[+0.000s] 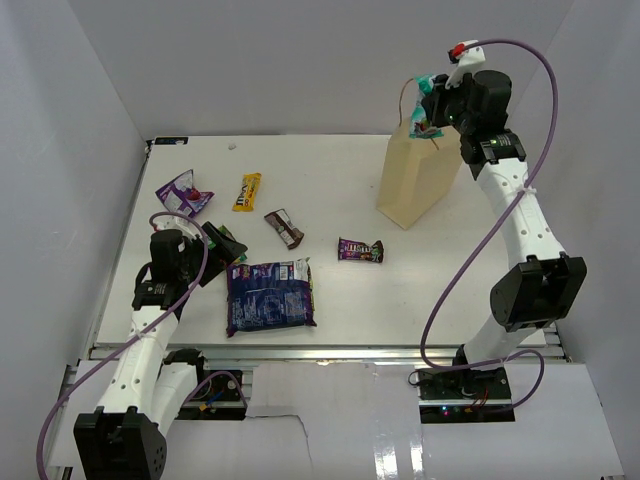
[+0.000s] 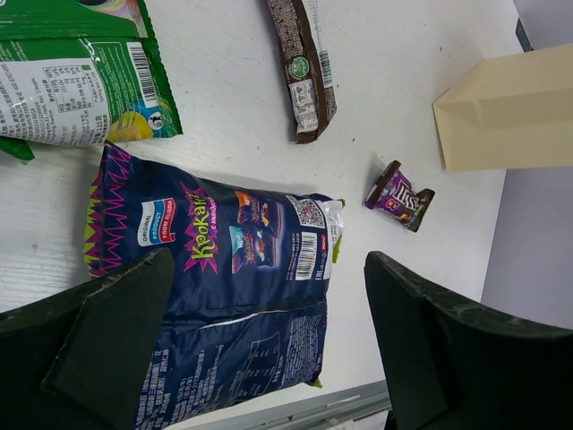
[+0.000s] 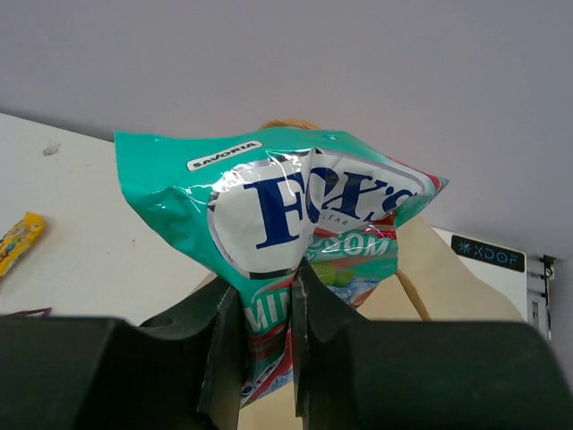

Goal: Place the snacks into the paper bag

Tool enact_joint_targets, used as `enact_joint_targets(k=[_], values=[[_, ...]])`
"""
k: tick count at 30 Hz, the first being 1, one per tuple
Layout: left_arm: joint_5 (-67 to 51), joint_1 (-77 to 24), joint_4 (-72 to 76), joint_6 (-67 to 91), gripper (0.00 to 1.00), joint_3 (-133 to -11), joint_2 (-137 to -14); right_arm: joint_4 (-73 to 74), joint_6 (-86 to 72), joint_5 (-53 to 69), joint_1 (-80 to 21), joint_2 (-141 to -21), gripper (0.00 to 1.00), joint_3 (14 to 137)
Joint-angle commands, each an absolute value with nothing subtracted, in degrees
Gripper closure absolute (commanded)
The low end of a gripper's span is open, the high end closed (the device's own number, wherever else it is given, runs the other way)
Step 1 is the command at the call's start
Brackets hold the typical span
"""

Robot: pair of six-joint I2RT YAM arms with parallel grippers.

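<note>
You work on a white table (image 1: 340, 190) boxed in by plain white walls (image 1: 300, 60). The paper bag (image 1: 415, 180) stands upright at the far right; you cannot see inside it. Your right gripper (image 3: 267, 300) is clenched on the teal candy bag (image 3: 286, 215), just above the paper bag's top. Your left gripper (image 2: 269, 313) hangs released over the dark blue bag (image 1: 270, 297). The yellow bar (image 1: 247, 191), brown bar (image 1: 284, 228) and small purple pack (image 1: 360, 250) lie apart on the table.
</note>
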State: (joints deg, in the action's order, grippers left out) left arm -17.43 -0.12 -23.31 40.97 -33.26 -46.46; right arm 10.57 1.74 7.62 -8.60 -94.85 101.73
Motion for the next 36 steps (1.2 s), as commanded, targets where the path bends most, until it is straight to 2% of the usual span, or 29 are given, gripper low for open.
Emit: enact_joint_targets(k=[1,3,5,6,7,9,12,15,20,21,22,23,26,32,36], values=[[-18.5,-0.2,-22.5,40.8,0.02,-33.2,-46.1,0.7,-0.9,2.2,-8.2,-93.0,0.92,100.1],[-18.4,-0.2,-22.9,40.9,0.02,-33.0,-46.1,0.4,-0.7,2.0,-8.0,-92.3,0.91,98.6],[-18.5,-0.2,-23.3,41.0,0.02,-32.9,-46.3,-1.1,-2.4,10.3,-6.1,-91.2,0.92,97.1],[-18.5,-0.2,-23.4,40.9,0.02,-32.8,-46.3,-2.2,-6.0,16.8,-4.8,-90.5,0.92,96.7],[-18.6,-0.2,-23.5,40.9,0.02,-32.7,-46.4,-3.4,-6.6,30.7,-3.0,-89.6,0.92,96.3],[-18.7,-0.2,-23.4,40.9,0.02,-32.7,-46.6,-6.0,-5.7,45.4,-2.5,-88.9,0.92,96.9],[-19.0,-0.2,-23.4,40.6,0.02,-33.0,-47.1,-10.6,-7.2,57.5,-2.6,-88.0,0.92,98.1],[-19.1,-0.2,-23.4,40.6,0.02,-32.7,-46.9,-14.1,-11.5,58.4,-2.6,-88.2,0.92,98.2],[-19.1,-0.2,-23.3,40.8,0.02,-32.0,-46.3,-10.0,-14.2,48.2,-2.8,-91.1,0.92,98.8],[-19.1,-0.2,-23.3,40.8,0.02,-32.0,-46.3,-5.8,-14.2,36.8,-3.4,-91.3,0.92,99.3],[-19.1,-0.2,-23.4,40.8,0.02,-32.1,-46.3,-3.8,-13.6,30.4,-3.9,-91.4,0.92,99.7],[-19.2,-0.2,-23.3,40.7,0.02,-32.1,-46.2,-1.6,-13.2,17.5,-5.3,-91.3,0.92,99.9],[-19.0,-0.2,-23.2,40.9,0.02,-31.7,-46.0,-2.7,-11.0,0.9,-7.8,-90.8,0.92,98.5],[-19.9,-0.2,-22.1,41.3,0.02,-31.6,-47.1,-5.2,-9.1,-5.6,-8.2,-90.1,0.91,94.8],[-19.8,-0.2,-22.2,41.3,0.02,-31.7,-46.9,-1.7,-3.6,-10.3,-10.7,-88.9,0.72,95.7]])
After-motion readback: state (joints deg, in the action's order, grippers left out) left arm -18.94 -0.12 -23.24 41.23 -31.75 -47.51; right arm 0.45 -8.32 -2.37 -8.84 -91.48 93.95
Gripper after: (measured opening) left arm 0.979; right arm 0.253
